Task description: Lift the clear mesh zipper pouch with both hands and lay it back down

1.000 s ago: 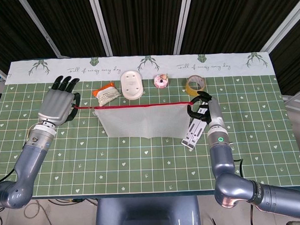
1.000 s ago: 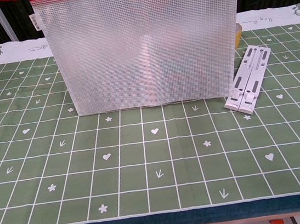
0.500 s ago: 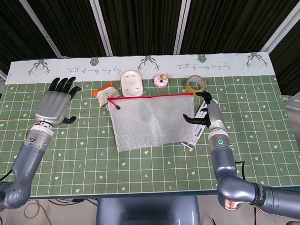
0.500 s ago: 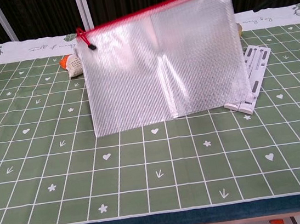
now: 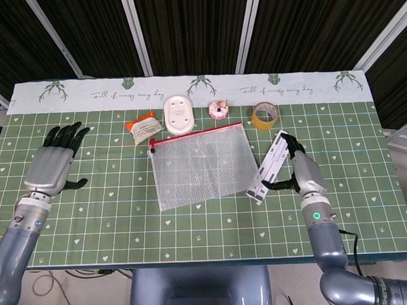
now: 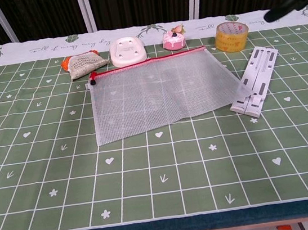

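A green gridded cloth covers my bench (image 5: 193, 226), dark panels behind it. The clear mesh zipper pouch with the red zip (image 5: 200, 164) lies flat mid-bench, its right corner on or just against the white folding stand (image 5: 269, 167). My left hand (image 5: 51, 164) hangs at the left edge, fingers spread, holding nothing. My right hand (image 5: 304, 172) hovers just right of the stand, empty, fingers apart. The risk, as I judge it: lowering that hand carelessly could knock the stand and drag the pouch's corner with it.
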### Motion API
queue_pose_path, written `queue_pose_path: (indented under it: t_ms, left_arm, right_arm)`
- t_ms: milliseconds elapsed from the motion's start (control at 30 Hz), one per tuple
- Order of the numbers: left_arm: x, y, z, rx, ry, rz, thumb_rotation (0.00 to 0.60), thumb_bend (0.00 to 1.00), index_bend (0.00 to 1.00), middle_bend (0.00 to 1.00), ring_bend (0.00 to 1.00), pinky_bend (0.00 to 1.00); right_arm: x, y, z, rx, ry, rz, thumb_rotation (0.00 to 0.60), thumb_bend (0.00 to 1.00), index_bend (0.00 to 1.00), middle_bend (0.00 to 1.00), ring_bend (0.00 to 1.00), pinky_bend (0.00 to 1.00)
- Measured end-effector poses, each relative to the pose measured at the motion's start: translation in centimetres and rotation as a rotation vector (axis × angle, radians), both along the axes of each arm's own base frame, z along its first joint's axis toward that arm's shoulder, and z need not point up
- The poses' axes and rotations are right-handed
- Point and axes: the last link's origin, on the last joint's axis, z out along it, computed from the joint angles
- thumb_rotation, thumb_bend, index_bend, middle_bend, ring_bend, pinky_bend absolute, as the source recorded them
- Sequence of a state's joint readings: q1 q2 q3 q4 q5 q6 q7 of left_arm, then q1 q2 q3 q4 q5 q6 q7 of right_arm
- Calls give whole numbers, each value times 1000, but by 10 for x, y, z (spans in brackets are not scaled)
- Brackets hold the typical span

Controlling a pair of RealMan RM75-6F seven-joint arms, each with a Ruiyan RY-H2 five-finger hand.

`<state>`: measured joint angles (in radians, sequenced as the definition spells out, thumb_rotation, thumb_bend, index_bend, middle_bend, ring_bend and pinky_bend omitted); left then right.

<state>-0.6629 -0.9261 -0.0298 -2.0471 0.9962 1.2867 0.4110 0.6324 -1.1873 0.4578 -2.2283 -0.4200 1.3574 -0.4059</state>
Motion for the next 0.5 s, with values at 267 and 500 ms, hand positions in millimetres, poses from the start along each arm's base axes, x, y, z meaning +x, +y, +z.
queue_pose_path:
  t_ms: [267, 500]
  left_arm:
    - [-57, -63, -7, 28, 32, -55, 600, 120, 0, 0, 0, 0]
    - [-117, -128, -10, 88, 47, -58, 600, 110, 0, 0, 0, 0]
  right_arm:
    - [-49, 40, 16, -91, 301, 205, 600, 176, 0, 0, 0, 209]
    - [-127, 104, 33, -121, 568, 343, 600, 166, 0, 0, 0, 205]
